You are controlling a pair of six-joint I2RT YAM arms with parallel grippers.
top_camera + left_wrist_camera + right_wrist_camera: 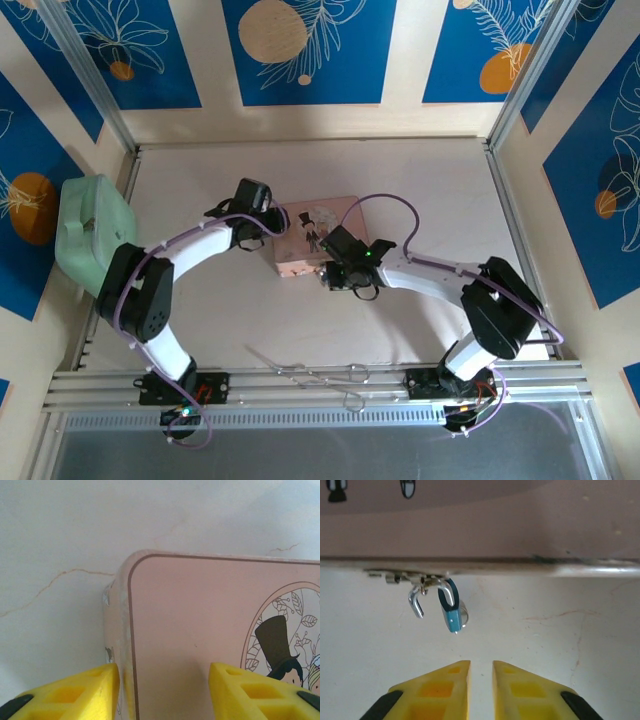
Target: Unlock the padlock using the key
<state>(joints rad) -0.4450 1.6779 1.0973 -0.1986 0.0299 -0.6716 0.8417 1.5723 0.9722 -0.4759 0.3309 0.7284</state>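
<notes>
I find the left gripper (164,680) parted astride the pink box (200,620) corner, the right gripper (481,669) barely parted, empty, below the upper-left padlock (451,613).

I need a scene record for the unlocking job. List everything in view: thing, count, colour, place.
pink box: one, pink with a cartoon print on its lid, middle of the table.
padlock: one, silvery with a blue lower part, hanging at the latch on the box's near edge.
green container: one, pale green, at the table's left edge.
thin metal tool: one, silvery, by the near rail; too small to tell its kind.
table: one, whitish.
left gripper: one, yellow fingers, astride a corner of the box, jaws apart.
right gripper: one, yellow fingers, facing the padlock without touching it, jaws a narrow gap apart.
</notes>
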